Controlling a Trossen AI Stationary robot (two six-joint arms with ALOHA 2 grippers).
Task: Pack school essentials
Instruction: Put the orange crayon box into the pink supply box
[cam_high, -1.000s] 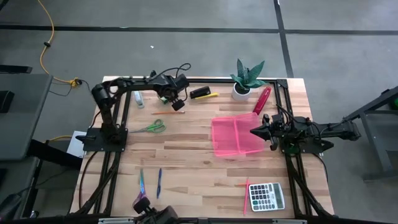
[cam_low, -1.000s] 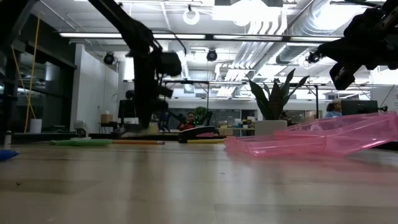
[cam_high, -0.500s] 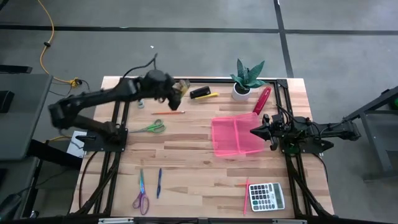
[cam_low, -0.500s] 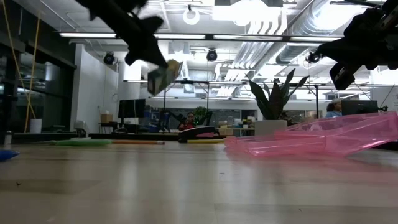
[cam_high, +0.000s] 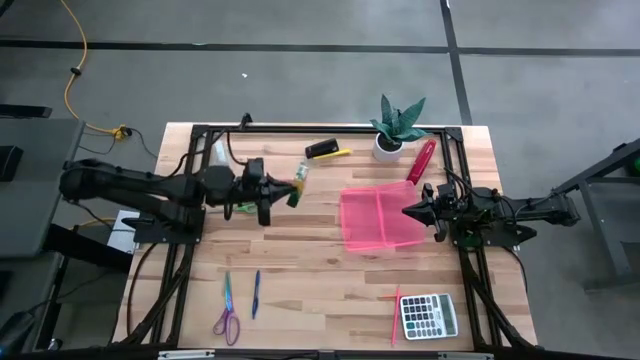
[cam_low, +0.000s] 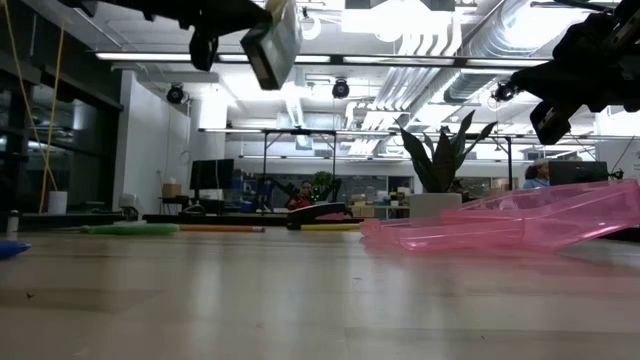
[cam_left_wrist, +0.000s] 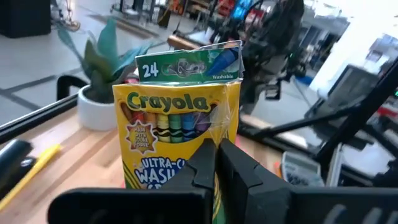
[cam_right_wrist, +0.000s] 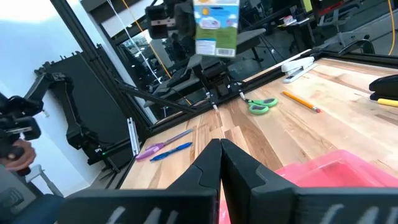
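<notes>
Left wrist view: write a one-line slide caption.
Left gripper shut on the crayon box, held above the table.

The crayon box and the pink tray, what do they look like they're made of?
Crayon box, held in the shut left gripper: looks like printed cardboard with a slight sheen, going by the folded top flap and bright printing. Pink tray: apparently translucent, glossy plastic, since the wood grain shows through it.
</notes>
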